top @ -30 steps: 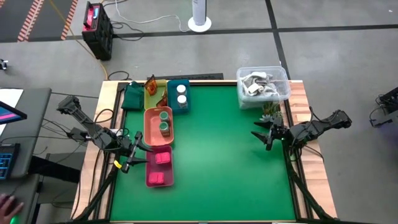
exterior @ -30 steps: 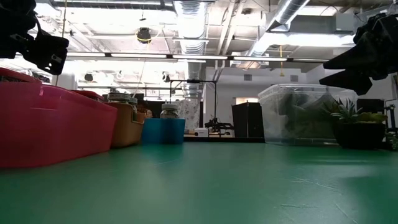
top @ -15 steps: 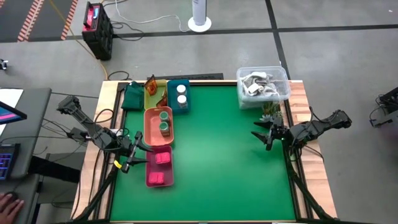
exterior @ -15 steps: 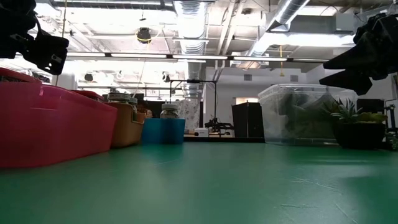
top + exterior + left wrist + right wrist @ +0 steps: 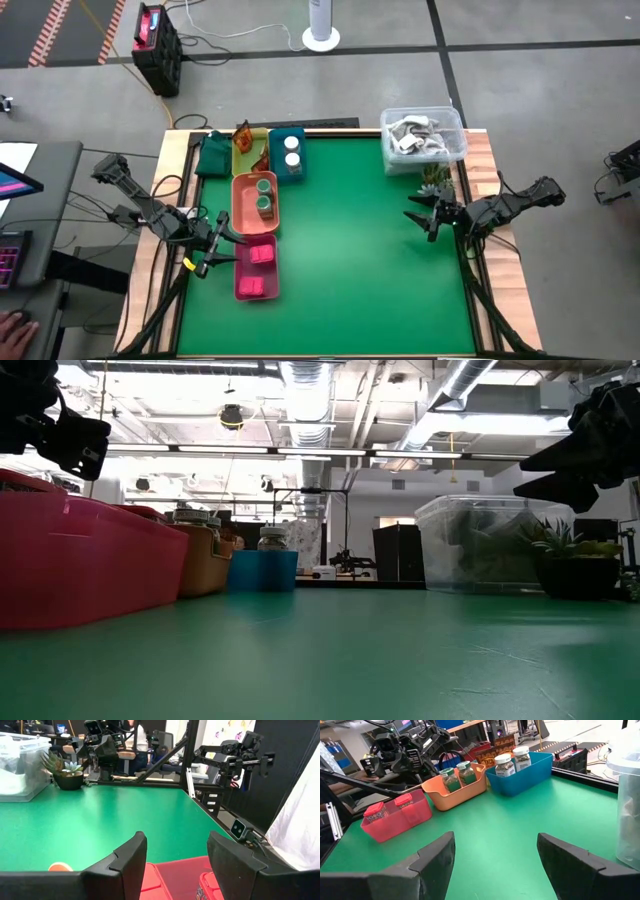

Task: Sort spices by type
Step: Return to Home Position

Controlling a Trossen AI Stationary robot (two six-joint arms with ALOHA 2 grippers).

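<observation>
Along the table's left side stand four trays. The blue tray holds two white-lidded jars. The orange tray holds two green-lidded jars. The pink tray holds two red-lidded spice containers. The yellow tray holds orange-brown sachets. My left gripper hovers open beside the pink tray's left edge. My right gripper hovers open near the table's right edge. Both hold nothing.
A clear tub of grey-white clutter sits at the far right corner, with a small potted plant in front of it. A dark green cloth lies left of the yellow tray. The green mat's middle is bare.
</observation>
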